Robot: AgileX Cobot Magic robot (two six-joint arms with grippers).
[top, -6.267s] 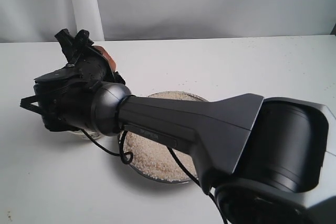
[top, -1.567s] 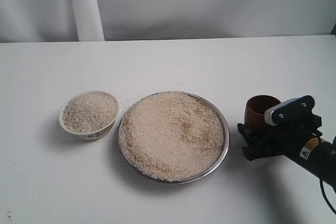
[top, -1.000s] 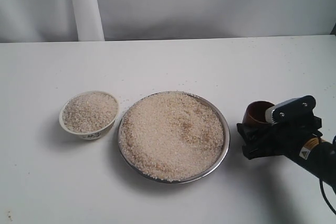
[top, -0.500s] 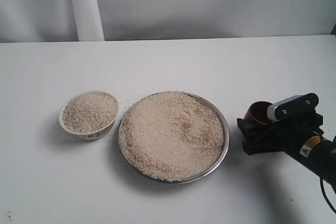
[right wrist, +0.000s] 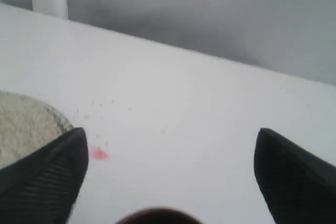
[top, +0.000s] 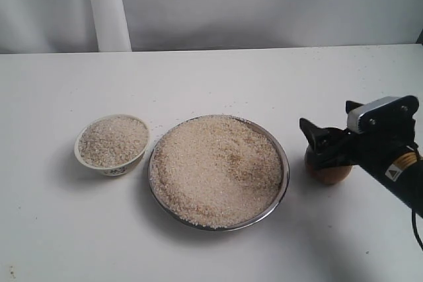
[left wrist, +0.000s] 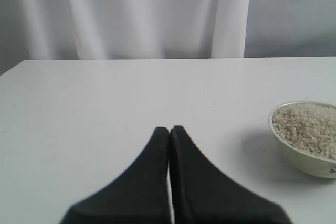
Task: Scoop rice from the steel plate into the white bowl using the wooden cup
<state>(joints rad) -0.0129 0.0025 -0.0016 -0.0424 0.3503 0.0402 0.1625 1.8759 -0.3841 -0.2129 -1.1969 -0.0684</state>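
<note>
**While the cup stands by the plate, right fingers gape above it**

Seen from the room side, two containers hold grain. The steel plate (top: 286, 173) is mid-table, heaped almost rim to rim with rice (top: 218, 166). The white bowl (top: 99, 163) is just to its left and full nearly to the lip with the same grains. I cannot tell whether the two rims touch. A few stray grains lie on the table (top: 218, 77) behind the plate.

The wooden cup (top: 328, 174) sits on the table just right of the plate, apart from its rim. Only the rounded lower body shows, base down, so its long axis looks vertical. The mouth is hidden beneath the arm.

The right gripper (right wrist: 169, 135) is over the cup with its fingers (right wrist: 47, 177) spread wide, holding nothing. The wrist view shows a dark sliver of the cup low between them, and a pink speck (right wrist: 98, 154) on the table near the plate's edge.

The left gripper (left wrist: 169, 132) has its fingers pressed together over bare table, with the bowl off to one side.
</note>
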